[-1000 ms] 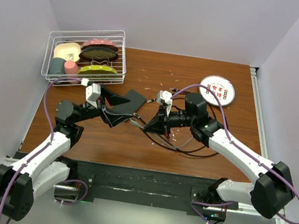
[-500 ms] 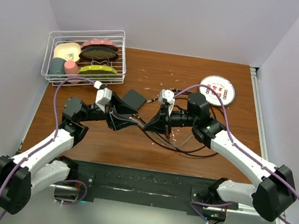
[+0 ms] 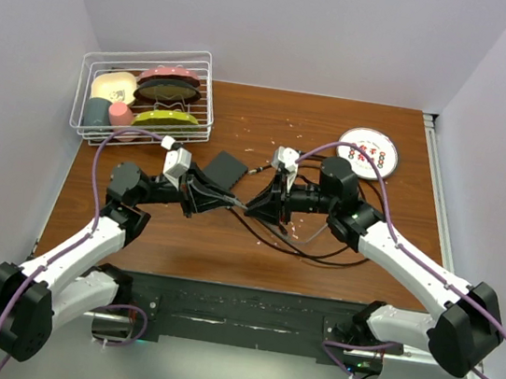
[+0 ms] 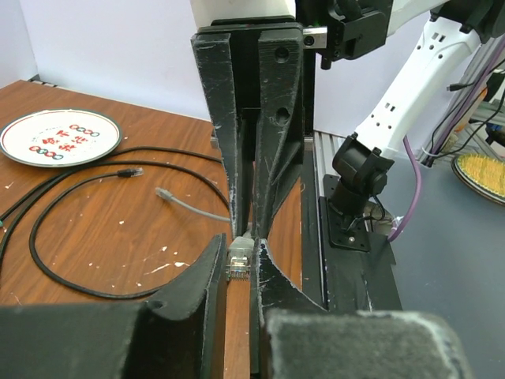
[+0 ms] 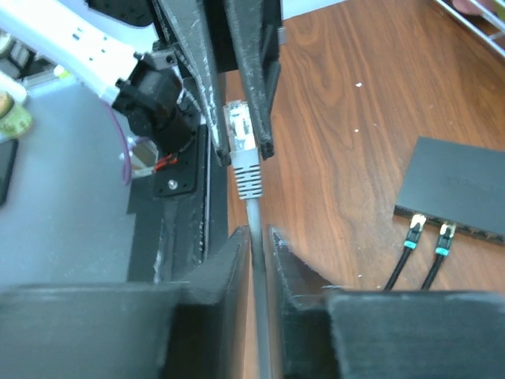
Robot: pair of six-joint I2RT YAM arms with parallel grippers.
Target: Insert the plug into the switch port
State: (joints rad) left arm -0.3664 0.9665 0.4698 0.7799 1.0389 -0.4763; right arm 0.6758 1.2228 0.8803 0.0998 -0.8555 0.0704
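Letting go of the grey cable (image 5: pixel 253 207) just behind the plug (image 5: pixel 239 130), my right claw (image 5: pixel 254 234) is starting to open, mid-frame in the top view. My left claw (image 4: pixel 239 251) meets it tip to tip, nearly closed with the plug head between its tips; whether they pinch I cannot tell. The black switch box (image 5: pixel 461 185) lies flat at the right-wrist frame's right edge, apart from the plug, two leads (image 5: pixel 415 227) in its near edge.
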